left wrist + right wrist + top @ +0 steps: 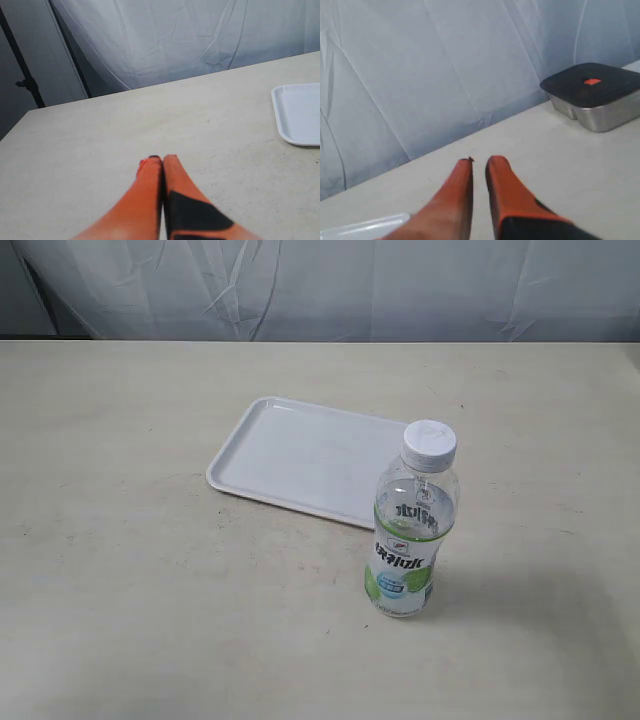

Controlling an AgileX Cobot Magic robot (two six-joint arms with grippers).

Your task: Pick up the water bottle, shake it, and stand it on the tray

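Note:
The water bottle (405, 540) stands upright on the table, clear with a white cap and a green-and-white label. It is just in front of the near right corner of the white tray (300, 455), which lies flat and bare. Neither gripper shows in the exterior view. In the left wrist view my left gripper (162, 159) hangs over bare table with its orange fingers pressed together, and the tray's (300, 115) end lies off to one side. My right gripper (480, 161) holds nothing, with only a thin slit between its tips. An edge of the tray (365, 227) shows beside it.
A metal container with a black lid (595, 92) sits on the table near the backdrop in the right wrist view. A white cloth backdrop (320, 285) hangs behind the table. A dark stand (22, 75) rises beyond the table's corner in the left wrist view.

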